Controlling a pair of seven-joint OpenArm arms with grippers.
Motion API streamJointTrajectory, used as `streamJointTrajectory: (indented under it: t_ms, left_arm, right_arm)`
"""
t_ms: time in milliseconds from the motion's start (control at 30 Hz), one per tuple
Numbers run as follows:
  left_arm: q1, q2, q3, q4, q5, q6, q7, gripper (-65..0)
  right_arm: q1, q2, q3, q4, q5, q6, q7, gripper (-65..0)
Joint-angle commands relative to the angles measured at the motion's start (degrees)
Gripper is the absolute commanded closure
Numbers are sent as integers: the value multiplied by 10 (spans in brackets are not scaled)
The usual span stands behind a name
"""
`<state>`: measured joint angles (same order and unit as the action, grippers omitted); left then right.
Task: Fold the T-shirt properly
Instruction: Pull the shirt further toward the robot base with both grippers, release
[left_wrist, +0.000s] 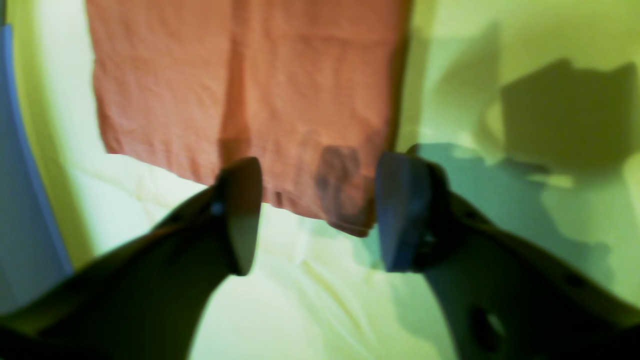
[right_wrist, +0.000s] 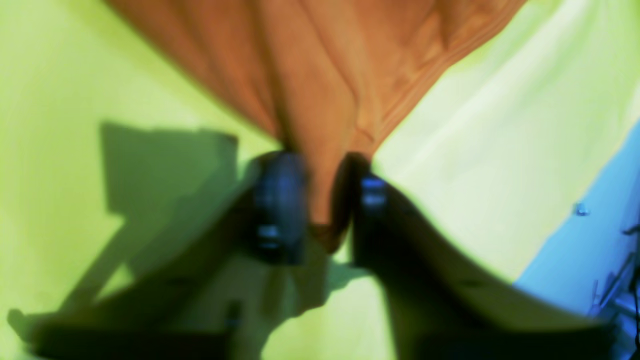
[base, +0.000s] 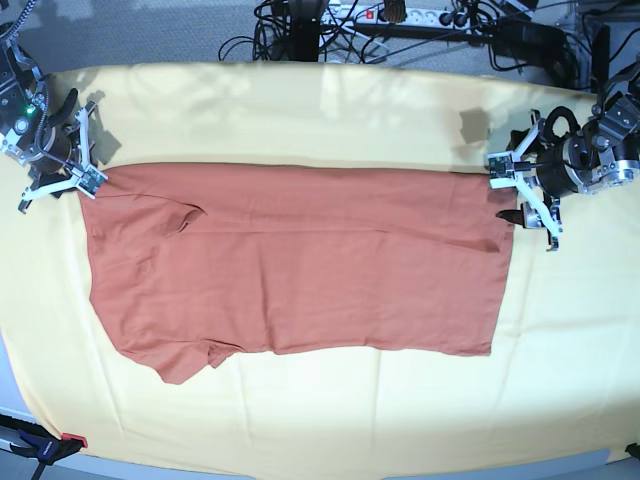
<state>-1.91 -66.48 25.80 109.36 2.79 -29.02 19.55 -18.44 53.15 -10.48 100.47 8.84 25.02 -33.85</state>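
The rust-orange T-shirt (base: 300, 260) lies flat on the pale yellow cloth, its straight upper edge running left to right. In the base view my right gripper (base: 88, 172) is at the shirt's upper left corner. The right wrist view shows this gripper (right_wrist: 322, 200) closing on a bunched fold of the T-shirt (right_wrist: 320, 75). My left gripper (base: 510, 195) is at the shirt's upper right corner. In the left wrist view it (left_wrist: 320, 210) stands open, its fingers on either side of the corner of the T-shirt (left_wrist: 240, 85).
The yellow cloth (base: 300, 110) covers most of the table. Cables and power strips (base: 400, 20) lie behind the far edge. A clamp (base: 45, 445) sits at the near left corner. The table's edge shows blue in both wrist views.
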Motion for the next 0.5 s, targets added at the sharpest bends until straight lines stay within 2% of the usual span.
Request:
streamJointTrajectory:
  t_ms: [0,33,100,167,333,400,467]
  left_arm:
    - [-8,-13,-7,6,-3,5,-2,-250]
    - [-8,-13,-7,6,-3,5,-2,-196]
    - [-8,-13,-7,6,-3,5,-2,-103]
    - [-8,-13,-7,6,-1,5,-1,-65]
    - [-8,-13,-7,6,17,-5,0,-76]
    - [-8,-13,-7,6,17,-15,0,-125]
    - [-8,-13,-7,6,17,-41,0,-209]
  right_arm:
    - [2,12,5,3,-3,-2,-4,-35]
    - [2,12,5,3,-3,-4,-3,0]
    - [2,12,5,3,-3,-12,-4,0]
    - [2,12,5,3,-3,-17,-3,0]
    - [2,12,5,3,-3,-16,-4,0]
    - [2,12,5,3,-1,-17,-5,0]
    - [2,12,5,3,-1,-17,-8,0]
